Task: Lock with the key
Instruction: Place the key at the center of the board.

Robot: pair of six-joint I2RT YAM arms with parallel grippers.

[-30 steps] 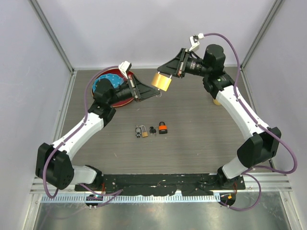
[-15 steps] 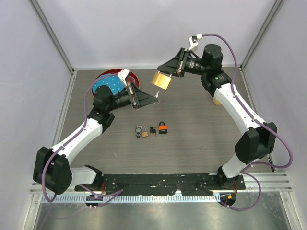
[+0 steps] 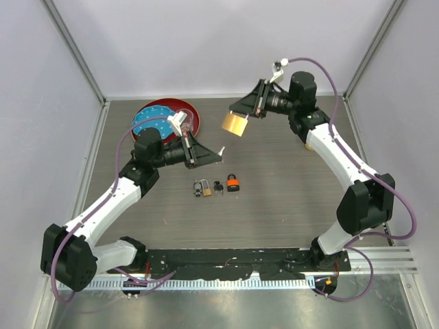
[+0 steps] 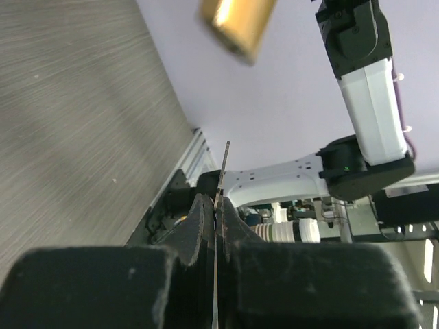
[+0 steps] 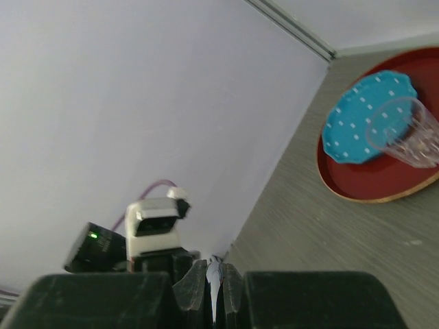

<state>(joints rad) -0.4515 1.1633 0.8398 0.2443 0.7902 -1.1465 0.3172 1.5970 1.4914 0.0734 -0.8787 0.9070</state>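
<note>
My right gripper point(image 3: 239, 110) is shut on the silver shackle point(image 5: 215, 273) of a brass padlock point(image 3: 235, 124) and holds it in the air over the back of the table. The padlock shows blurred at the top of the left wrist view point(image 4: 236, 24). My left gripper point(image 3: 214, 155) is shut on a thin silver key point(image 4: 223, 170), seen edge-on between the fingers. The key's tip point(image 3: 222, 149) points up and right toward the padlock, with a clear gap between them.
On the table lie a small brass padlock point(image 3: 202, 188), a dark key bunch point(image 3: 218, 186) and an orange-black padlock point(image 3: 233, 182). A red tray point(image 3: 186, 112) at the back left holds a blue plate point(image 5: 367, 116) and a glass point(image 5: 405, 130). A beige object point(image 3: 310, 145) sits under the right arm.
My left gripper has moved toward the near side with the key. The right gripper has shifted the padlock a little right and down. The gap between key and padlock has grown.
</note>
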